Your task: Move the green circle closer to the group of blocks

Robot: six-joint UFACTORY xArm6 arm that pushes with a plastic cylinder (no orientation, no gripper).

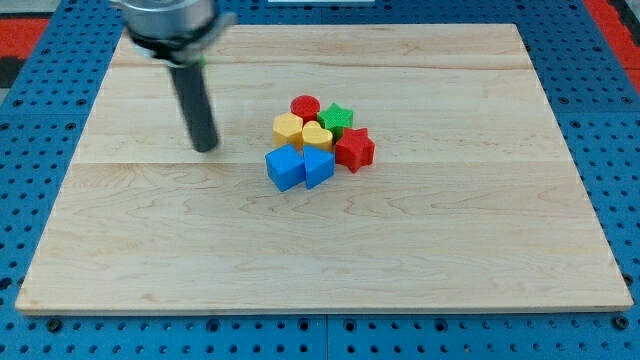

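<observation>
My tip (205, 148) rests on the wooden board (450, 230), left of the group of blocks and apart from it. The group sits near the board's middle: a red circle (305, 106), a green star (337, 118), a yellow hexagon (288, 127), a yellow heart (317, 136), a red star (354, 149), a blue cube (285, 167) and a blue triangle-like block (319, 165), all touching or nearly so. No green circle shows plainly. A thin green sliver (207, 61) peeks out at the rod's right edge near the view's top; I cannot tell what it is.
The arm's dark round end (170, 20) hangs over the board's top left corner and hides part of it. A blue pegboard surface (600, 120) surrounds the board on all sides.
</observation>
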